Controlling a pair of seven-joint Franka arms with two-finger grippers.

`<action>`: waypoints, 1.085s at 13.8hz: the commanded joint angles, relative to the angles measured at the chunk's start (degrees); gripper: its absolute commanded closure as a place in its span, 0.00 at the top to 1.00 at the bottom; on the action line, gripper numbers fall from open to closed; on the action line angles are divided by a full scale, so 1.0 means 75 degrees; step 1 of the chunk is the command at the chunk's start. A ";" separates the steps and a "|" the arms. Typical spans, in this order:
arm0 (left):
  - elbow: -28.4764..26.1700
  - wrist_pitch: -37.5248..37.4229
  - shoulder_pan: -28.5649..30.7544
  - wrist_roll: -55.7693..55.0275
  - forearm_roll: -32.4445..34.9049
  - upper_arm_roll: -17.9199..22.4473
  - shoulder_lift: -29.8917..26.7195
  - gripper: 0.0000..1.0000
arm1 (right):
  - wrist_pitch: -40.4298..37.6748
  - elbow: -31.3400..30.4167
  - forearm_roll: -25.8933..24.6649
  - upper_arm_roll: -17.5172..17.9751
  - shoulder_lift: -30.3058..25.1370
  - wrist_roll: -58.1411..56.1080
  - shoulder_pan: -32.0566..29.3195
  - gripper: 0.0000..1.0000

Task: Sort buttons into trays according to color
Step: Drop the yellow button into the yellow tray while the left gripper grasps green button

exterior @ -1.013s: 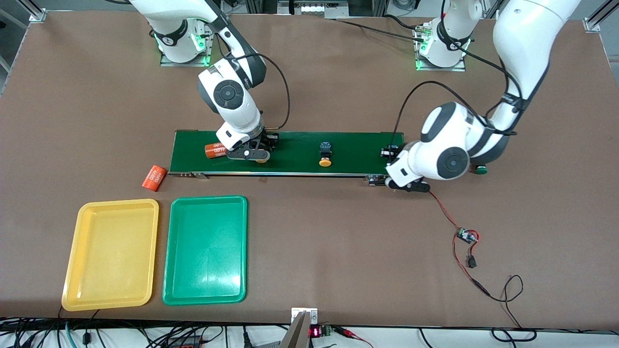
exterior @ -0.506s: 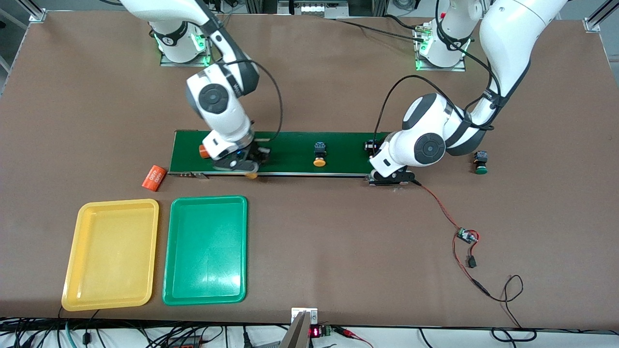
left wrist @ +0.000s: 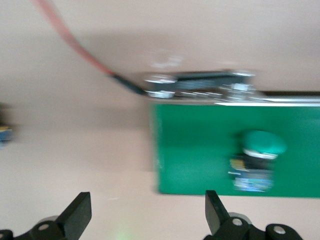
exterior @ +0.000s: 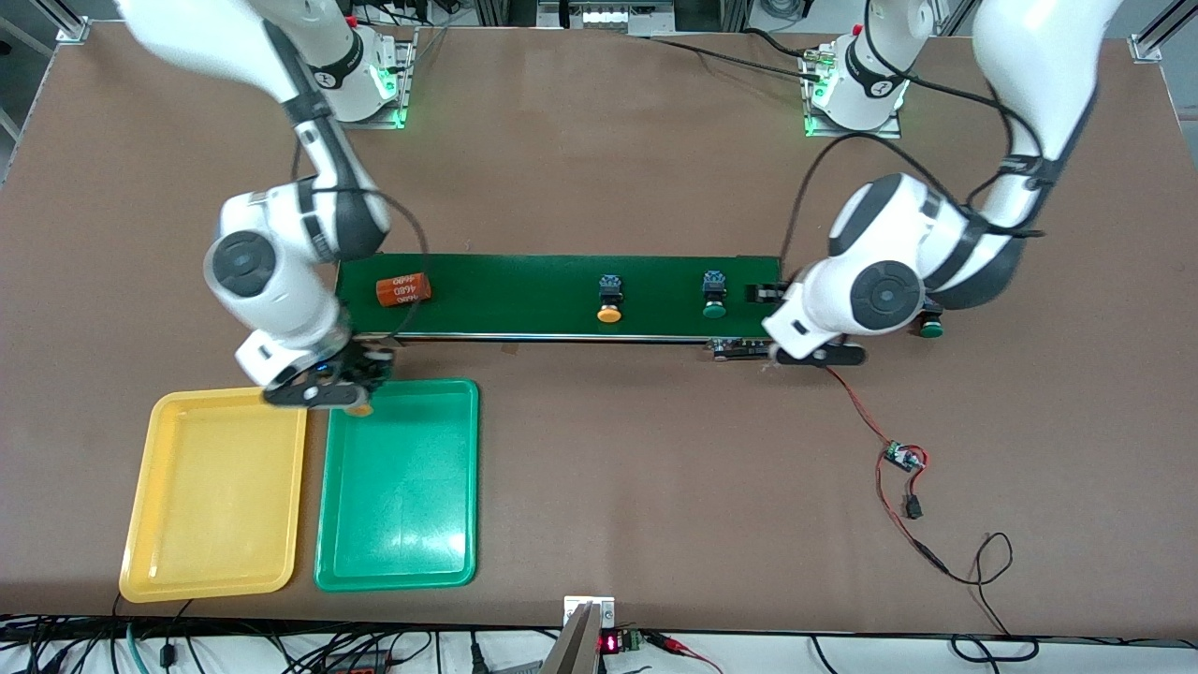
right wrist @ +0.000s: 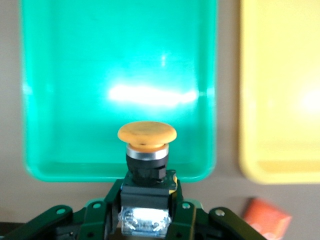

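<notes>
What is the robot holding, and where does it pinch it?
The right pincer holds a yellow button by its dark body, cap free, over the trays' near corners. The left pincer is open and holds nothing.

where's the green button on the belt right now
The green button sits on the dark-green conveyor belt, toward the left arm's end, beside the yellow-orange button at mid-belt.

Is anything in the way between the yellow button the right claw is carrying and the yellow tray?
Nothing visible. The right claw holds the yellow button over the green tray edge, right beside the yellow tray, whose visible bottom is bare.
</notes>
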 commanded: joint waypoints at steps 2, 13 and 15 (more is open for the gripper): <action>0.0030 -0.0517 0.0072 0.0358 0.1168 0.0718 0.0007 1.00 | -0.0136 0.0776 -0.0110 0.0081 0.0672 -0.2211 -0.0862 0.17; -0.1819 0.2175 0.0727 0.4943 0.1158 0.2772 -0.0028 1.00 | 0.0954 0.1669 0.0417 0.0290 0.2244 -0.5146 -0.2352 0.12; -0.2358 0.2750 0.0787 0.4943 0.1158 0.2796 -0.0110 1.00 | 0.1036 0.1669 0.0441 0.0338 0.2268 -0.5054 -0.2388 0.45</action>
